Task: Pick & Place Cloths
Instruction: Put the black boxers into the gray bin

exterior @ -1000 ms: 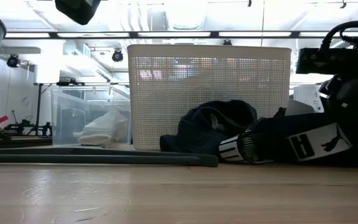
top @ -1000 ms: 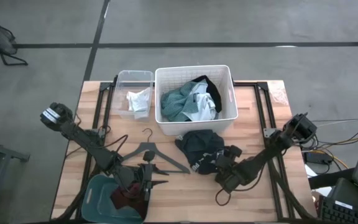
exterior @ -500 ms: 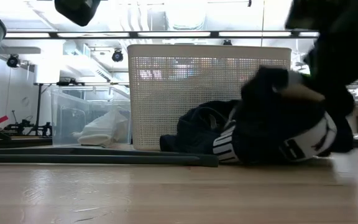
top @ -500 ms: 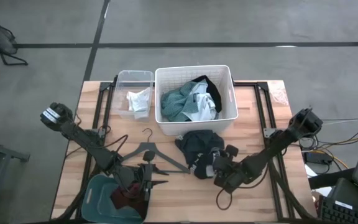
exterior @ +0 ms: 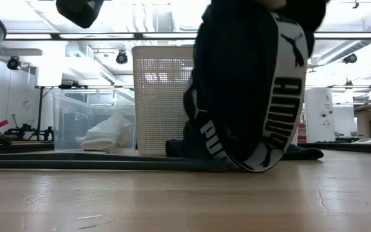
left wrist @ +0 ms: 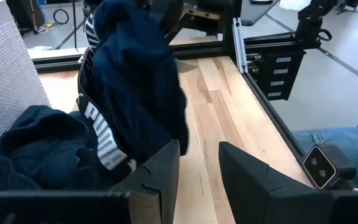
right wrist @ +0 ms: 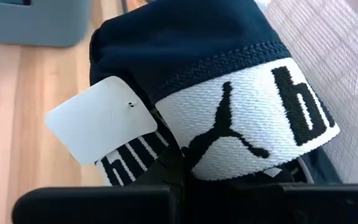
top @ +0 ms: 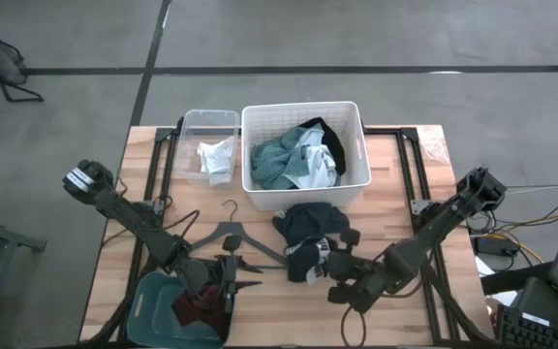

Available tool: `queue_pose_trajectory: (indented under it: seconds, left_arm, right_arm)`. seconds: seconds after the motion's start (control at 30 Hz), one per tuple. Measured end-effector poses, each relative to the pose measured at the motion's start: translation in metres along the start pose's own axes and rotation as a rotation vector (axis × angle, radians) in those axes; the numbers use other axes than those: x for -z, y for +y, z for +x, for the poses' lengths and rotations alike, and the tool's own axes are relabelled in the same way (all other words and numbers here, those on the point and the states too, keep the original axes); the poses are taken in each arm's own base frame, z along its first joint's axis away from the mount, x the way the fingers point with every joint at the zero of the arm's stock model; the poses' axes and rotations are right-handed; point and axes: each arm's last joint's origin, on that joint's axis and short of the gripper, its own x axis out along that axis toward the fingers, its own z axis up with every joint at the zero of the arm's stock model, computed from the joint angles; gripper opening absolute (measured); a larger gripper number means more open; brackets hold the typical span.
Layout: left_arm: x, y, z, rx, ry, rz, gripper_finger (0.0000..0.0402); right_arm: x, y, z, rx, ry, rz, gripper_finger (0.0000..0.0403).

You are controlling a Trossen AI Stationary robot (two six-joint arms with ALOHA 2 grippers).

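The black cloth with white print [top: 310, 233] lies on the table in front of the white basket [top: 356, 131]. My right gripper [top: 323, 262] is shut on it and holds one part [exterior: 250, 84] up. Teal-green [top: 274, 160] and white-grey [top: 313, 160] cloths lie in the basket. Another white cloth [top: 216, 157] sits in the clear bin [top: 209, 121]. A maroon cloth [top: 188, 308] lies in the teal tub [top: 153, 301]. My left gripper [left wrist: 199, 168] stands open beside that tub, with nothing between its fingers. My right gripper pinches the black cloth's printed white waistband [right wrist: 229, 137] between its two fingers, next to a white paper tag [right wrist: 101, 121]. The fingers come slanting from the table's right near side. The held part hangs below the fingers; the cloth's other end [exterior: 195, 147] rests on the table.
A black clothes hanger [top: 235, 237] lies on the table between the two grippers. The basket and the clear bin stand at the far side. Bare wood shows along the near edge [top: 395, 325] and to the right of the basket.
My right gripper has shut on the black cloth's waistband, then gone up and toward the table's left edge. The held part has risen off the table and now hangs upright, while the rest of the cloth has stayed in front of the basket.
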Motion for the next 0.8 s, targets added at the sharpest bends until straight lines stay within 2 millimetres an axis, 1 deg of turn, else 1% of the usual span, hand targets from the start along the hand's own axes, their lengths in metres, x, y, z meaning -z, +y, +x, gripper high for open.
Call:
queue_pose_trajectory:
  seconds: [0.17, 0.3, 0.4, 0.5, 0.63, 0.8]
  left_arm:
    - [-0.004, 0.0, 0.0, -0.001, -0.037, -0.024, 0.012]
    - [-0.012, 0.0, 0.0, -0.011, -0.115, -0.015, 0.012]
    - [-0.016, 0.002, 0.001, -0.023, -0.145, -0.01, 0.0133]
    - [-0.017, 0.007, 0.003, -0.071, -0.151, 0.001, 0.016]
    - [-0.018, 0.013, 0.005, -0.125, -0.154, -0.01, 0.0208]
    - [-0.019, 0.017, 0.008, -0.083, -0.154, -0.045, 0.0266]
  right_arm:
    - [-0.013, 0.006, -0.002, -0.013, -0.023, -0.042, 0.0023]
    - [-0.018, 0.009, -0.003, -0.013, -0.034, -0.045, 0.0023]
    - [-0.019, 0.012, -0.001, -0.006, -0.036, -0.06, 0.0023]
    - [-0.02, 0.013, 0.0, -0.003, -0.039, -0.074, 0.0023]
    - [-0.019, 0.016, 0.002, -0.001, -0.038, -0.084, 0.0023]
    - [-0.023, 0.016, 0.006, 0.001, -0.057, -0.076, 0.0023]
